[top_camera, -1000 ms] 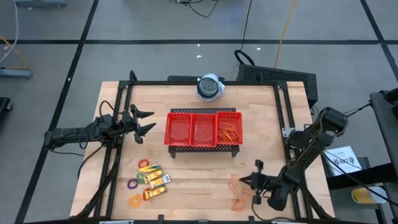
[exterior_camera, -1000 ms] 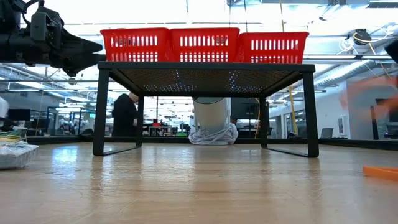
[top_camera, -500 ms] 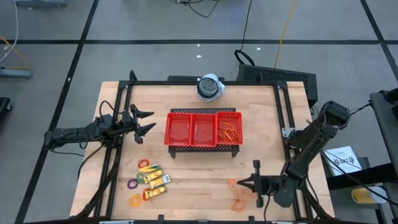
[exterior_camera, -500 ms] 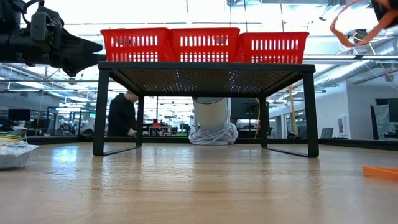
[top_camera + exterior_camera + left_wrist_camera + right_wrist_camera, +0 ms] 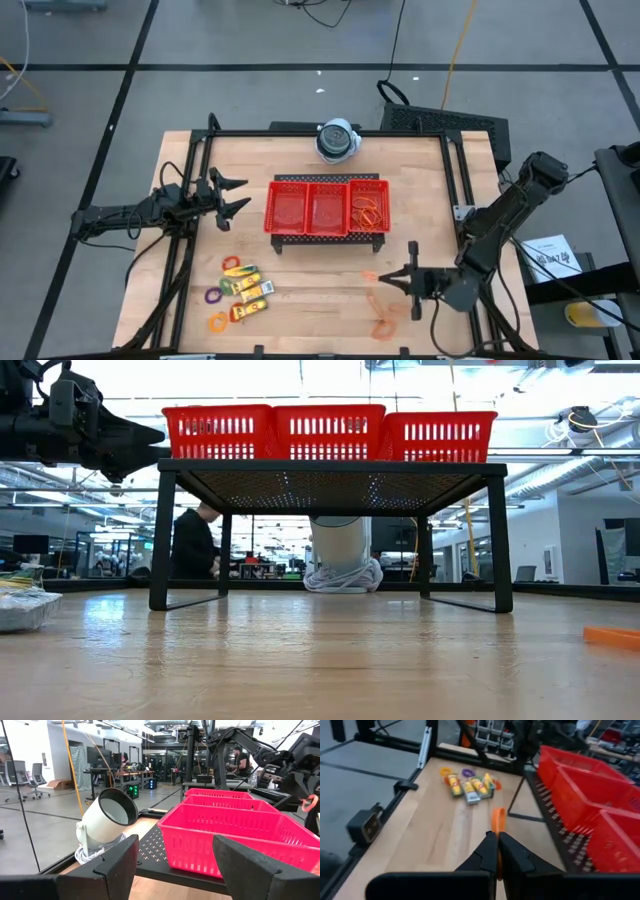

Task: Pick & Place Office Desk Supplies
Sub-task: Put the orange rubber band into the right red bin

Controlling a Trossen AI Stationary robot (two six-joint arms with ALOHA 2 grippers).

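Note:
My right gripper (image 5: pixel 405 281) hovers over the table's near right part, shut on a thin orange rubber-band loop (image 5: pixel 498 820). A second orange band (image 5: pixel 383 322) lies flat on the wood nearer the near edge, also visible in the low view (image 5: pixel 612 636). Yellow packets (image 5: pixel 250 290) and small rings (image 5: pixel 213 295) lie at the near left. The red three-compartment tray (image 5: pixel 327 205) sits on a black stand; its right compartment holds orange bands (image 5: pixel 366 212). My left gripper (image 5: pixel 232 196) waits open, left of the tray. My right gripper pinches the orange band between its two shut fingertips (image 5: pixel 489 846) at one point of the loop (image 5: pixel 497 832). The fingers lie about level, pointing toward the table's left. The loop stands out ahead of the tips, lifted clear of the table.
A round white-grey device (image 5: pixel 338 140) stands behind the tray at the far edge. Black frame rails (image 5: pixel 190 170) run along the table's sides. Bare wood lies between the tray and the near edge. A person (image 5: pixel 195 545) stands in the room beyond.
My right gripper has risen from just above the table, carrying the orange band up out of the low view, and has shifted slightly toward the far edge. The other orange band has stayed on the wood.

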